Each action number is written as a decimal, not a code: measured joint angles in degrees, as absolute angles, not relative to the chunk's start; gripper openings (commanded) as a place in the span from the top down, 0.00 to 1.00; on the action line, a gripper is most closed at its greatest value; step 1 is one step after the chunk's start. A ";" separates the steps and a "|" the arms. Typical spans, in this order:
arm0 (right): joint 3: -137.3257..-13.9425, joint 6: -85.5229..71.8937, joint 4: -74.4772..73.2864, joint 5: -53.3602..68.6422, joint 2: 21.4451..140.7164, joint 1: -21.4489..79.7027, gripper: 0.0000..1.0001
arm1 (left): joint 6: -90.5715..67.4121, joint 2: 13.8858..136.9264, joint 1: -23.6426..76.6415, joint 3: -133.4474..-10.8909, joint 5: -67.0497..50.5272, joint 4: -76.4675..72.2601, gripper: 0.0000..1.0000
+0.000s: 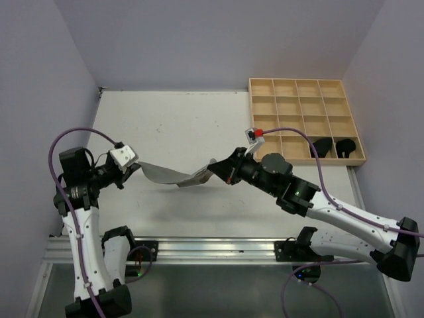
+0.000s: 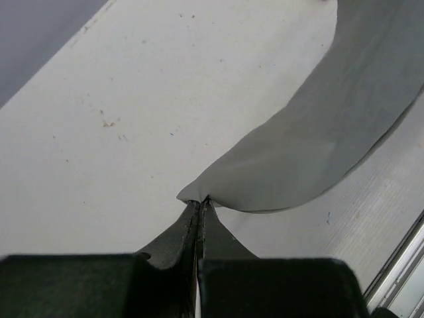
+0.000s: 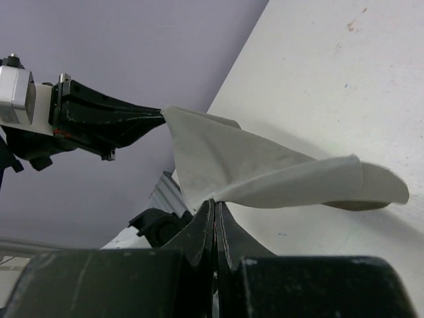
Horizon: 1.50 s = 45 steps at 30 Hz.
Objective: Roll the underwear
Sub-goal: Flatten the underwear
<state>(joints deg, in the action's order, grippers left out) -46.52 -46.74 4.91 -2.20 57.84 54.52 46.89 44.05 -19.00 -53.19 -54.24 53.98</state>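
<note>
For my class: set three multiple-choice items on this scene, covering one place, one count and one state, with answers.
1. Where does the wooden tray stand? A far right; B near left; C centre.
2. How many black rolls lie in it? A none; B two; C five.
3. How is the grey underwear held? A lying loose; B by one claw; C by both claws.

Answers: A, it fills the far right corner; B, two sit side by side in its nearest row; C, the left claw and right claw each pinch an end.
</note>
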 measured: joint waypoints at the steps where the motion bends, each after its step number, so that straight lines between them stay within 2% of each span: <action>1: -46.52 -46.98 4.27 -2.76 56.90 55.77 1.00 | 46.33 41.85 -19.00 -53.12 -54.26 54.13 1.00; 5: -46.11 -48.62 1.61 -5.98 55.42 59.20 1.00 | 43.46 38.33 -19.00 -53.12 -53.98 53.89 1.00; 9: -45.84 -49.28 -2.24 -11.07 57.30 59.64 1.00 | 39.57 42.89 -19.00 -52.05 -52.21 51.03 1.00; 14: -51.00 -48.69 -6.57 -15.51 68.49 56.55 1.00 | 34.17 59.05 -19.03 -50.83 -50.13 43.88 1.00; 21: -60.45 -49.28 -6.37 -14.00 90.06 43.33 0.98 | 24.53 85.93 -18.94 -56.93 -47.83 32.21 1.00; 22: -62.24 -49.30 -6.17 -13.56 93.17 41.74 0.78 | 22.96 89.86 -18.94 -58.94 -47.75 30.24 0.98; 23: -64.60 -49.50 -6.11 -12.53 96.51 40.27 0.68 | 21.34 93.86 -18.90 -61.23 -47.83 28.58 0.91; 24: -66.59 -49.43 -5.78 -11.92 99.20 39.27 0.63 | 19.88 96.90 -18.83 -63.11 -47.92 26.72 0.73; 25: -69.58 -49.25 -6.07 -10.87 102.74 37.89 0.48 | 17.85 100.97 -18.63 -65.89 -47.92 24.84 0.66; 26: -72.73 -49.45 -5.85 -9.93 106.19 36.75 0.42 | 15.94 104.27 -18.50 -68.34 -47.97 23.09 0.60; 27: -75.61 -49.21 -5.74 -9.06 109.27 35.59 0.40 | 13.89 107.24 -18.33 -70.85 -48.05 21.52 0.53; 28: -78.26 -48.99 -5.82 -8.16 111.83 34.54 0.39 | 11.60 109.89 -18.17 -73.30 -48.21 20.27 0.52; 30: -81.49 -48.71 -5.69 -7.35 114.98 32.82 0.39 | 8.08 113.23 -17.93 -76.60 -48.29 17.58 0.51; 32: -82.46 -48.14 -5.63 -6.44 115.39 31.46 0.47 | 5.58 114.10 -17.91 -77.65 -48.14 15.38 0.50; 33: -82.74 -47.83 -5.41 -6.22 115.33 31.07 0.59 | 4.82 113.73 -17.91 -77.60 -47.90 14.46 0.49; 37: -84.29 -45.15 -3.38 -1.76 115.31 30.59 0.81 | 3.84 108.81 -17.87 -74.85 -43.70 11.64 0.49; 45: -88.51 -39.92 -2.74 6.83 118.98 36.62 0.89 | 11.92 100.18 -17.85 -70.91 -42.19 16.34 0.57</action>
<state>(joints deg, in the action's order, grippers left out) -88.51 -39.92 -2.74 6.83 118.98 36.62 11.92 100.18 -17.85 -70.91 -42.19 16.34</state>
